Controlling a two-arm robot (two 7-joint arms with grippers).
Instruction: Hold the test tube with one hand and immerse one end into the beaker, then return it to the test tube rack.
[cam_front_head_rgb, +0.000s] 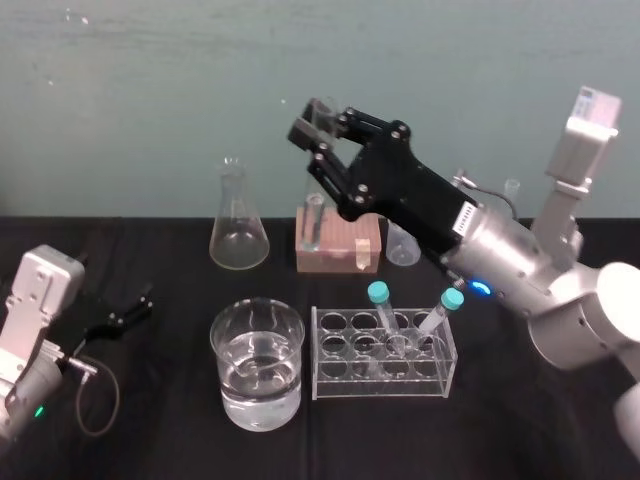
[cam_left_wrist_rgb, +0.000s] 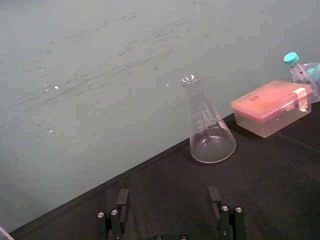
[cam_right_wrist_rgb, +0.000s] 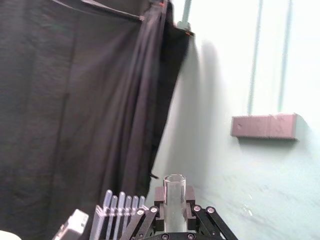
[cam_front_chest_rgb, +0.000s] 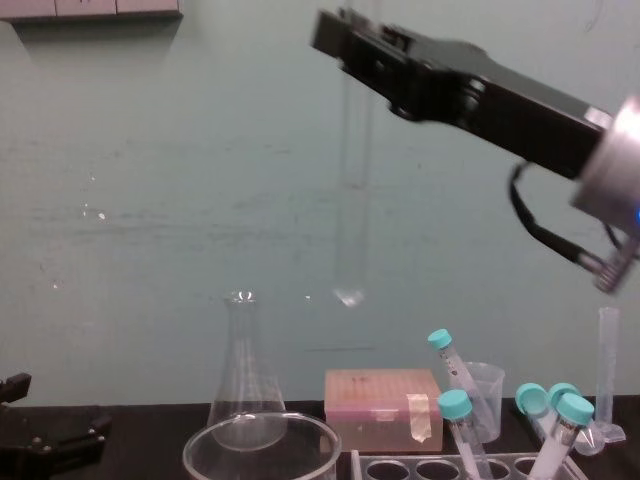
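Long black right gripper (cam_front_head_rgb: 314, 120), raised: clamped on slim clear glass test tube (cam_front_chest_rgb: 352, 200), upright in the air, clear of wide round glass beaker (cam_front_head_rgb: 258, 365) and pale translucent plastic rack (cam_front_head_rgb: 385, 355). Chest view shows the tube's rounded bottom; right wrist view its open mouth. Small black left gripper (cam_left_wrist_rgb: 170, 212), parked at the table's left: jaws apart.

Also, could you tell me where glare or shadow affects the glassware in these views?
Chest view: the test tube in the right gripper nearly vanishes against the pale wall, save a glint at its rounded bottom. Head view: reflections streak the water in the beaker. Left wrist view: a glint on the flask beyond the idle left gripper.
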